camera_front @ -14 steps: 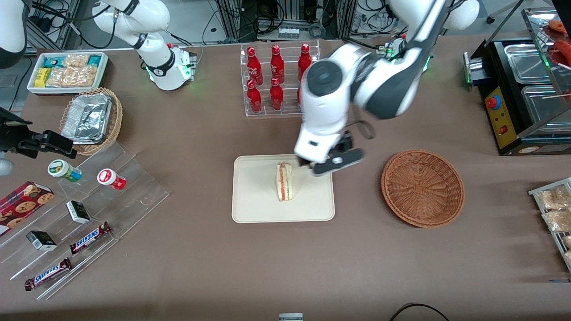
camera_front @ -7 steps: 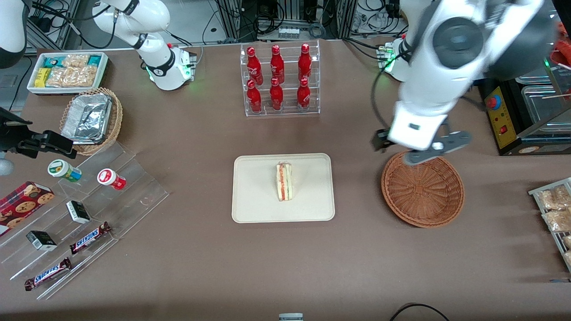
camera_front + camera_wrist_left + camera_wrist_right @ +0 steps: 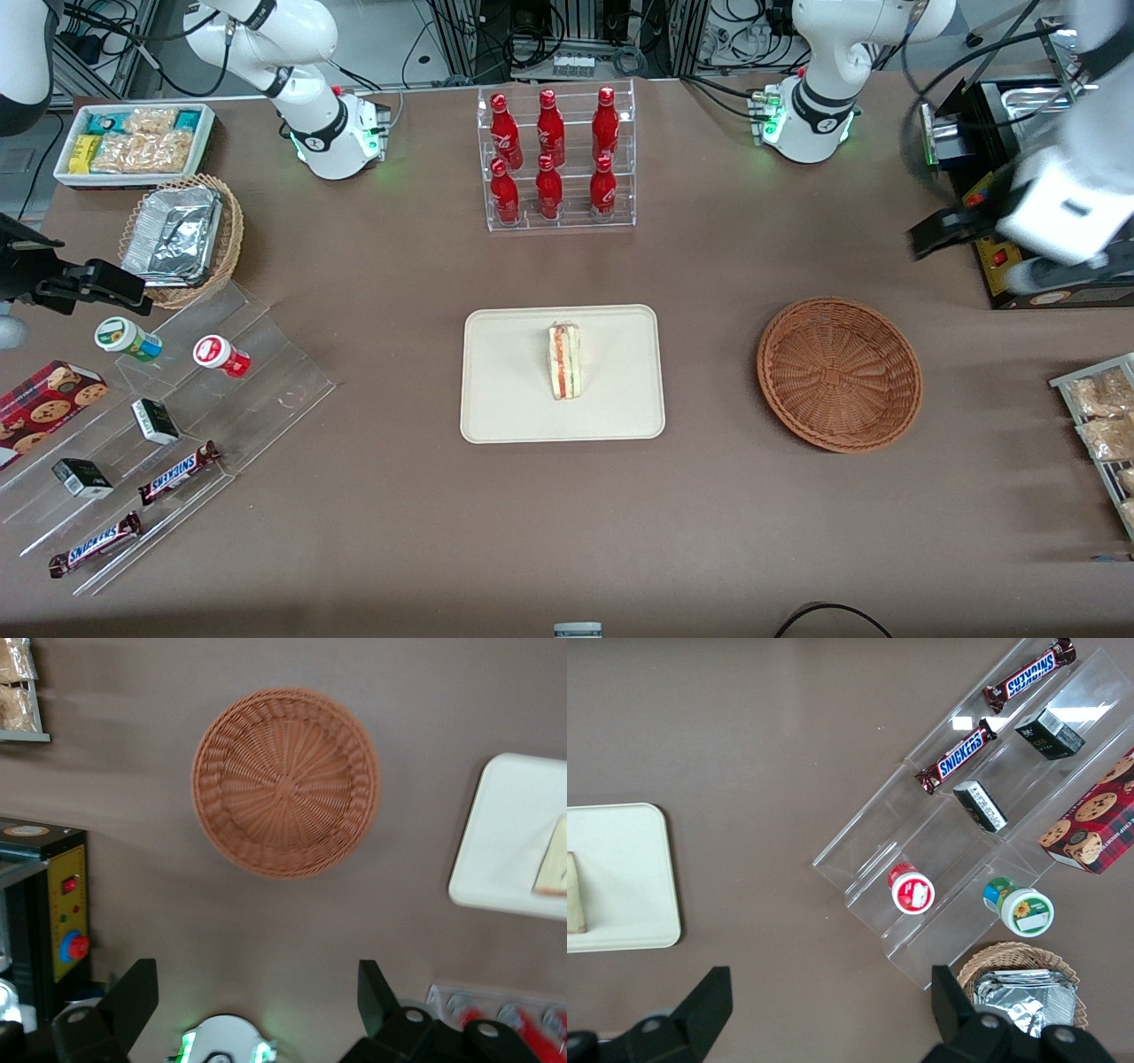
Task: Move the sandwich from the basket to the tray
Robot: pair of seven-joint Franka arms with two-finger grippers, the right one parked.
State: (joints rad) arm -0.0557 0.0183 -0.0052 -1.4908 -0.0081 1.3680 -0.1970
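Note:
The sandwich (image 3: 564, 361) lies on the cream tray (image 3: 496, 416) in mid-table, its red and green filling edge showing. The reddish-brown wicker basket (image 3: 839, 372) stands beside the tray, toward the working arm's end, with nothing in it. My gripper (image 3: 1001, 257) hangs high in the air next to the black machine, farther from the front camera than the basket and well apart from it. It is open and holds nothing. The left wrist view shows the gripper (image 3: 255, 997) above the bare table, with the basket (image 3: 285, 782), the tray (image 3: 505, 833) and a corner of the sandwich (image 3: 554, 868).
A clear rack of red bottles (image 3: 555, 159) stands farther from the front camera than the tray. The black machine (image 3: 1019, 204) with metal pans sits at the working arm's end, with a snack rack (image 3: 1103, 425) nearer the camera. Acrylic steps with candy (image 3: 159, 425) lie toward the parked arm's end.
My arm has swung away from over the tray, past the basket, to beside the black machine. The sandwich stays put on the tray.

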